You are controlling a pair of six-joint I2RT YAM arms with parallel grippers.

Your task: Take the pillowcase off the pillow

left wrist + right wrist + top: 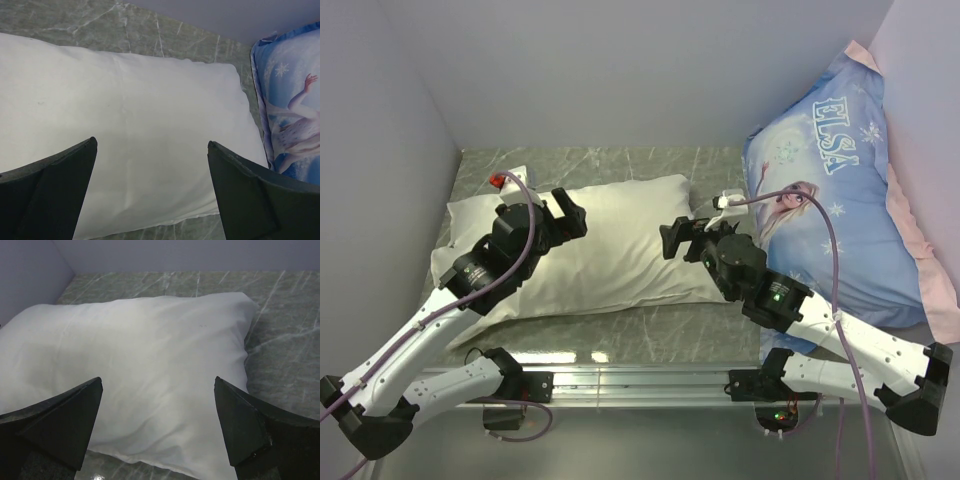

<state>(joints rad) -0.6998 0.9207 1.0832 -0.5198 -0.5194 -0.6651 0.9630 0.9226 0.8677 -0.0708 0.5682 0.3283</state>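
The grey marble desk [620,165] carries a blue ELSA pillow [840,200] leaning at the right wall. Just left of it the stuffed white pillowcase [620,240] lies flat, and the pillow inside is hidden. The left end effector [151,142] and the right end effector [158,380] hover over the pillowcase's middle and right end, respectively, both spread wide and gripping nothing.

You are working in a robot test cell, a lab rig and not a bedroom. Bare pale walls [620,70] box in a small marble-patterned table [620,165] on three sides. The left arm [420,332] and right arm [880,345] are bolted to a metal rail [640,376] at its near edge, with purple cables [834,280] looping loose. The only homely things are a stuffed plain pillowcase [610,250] and a blue printed pillow [840,200] leaning in the corner.
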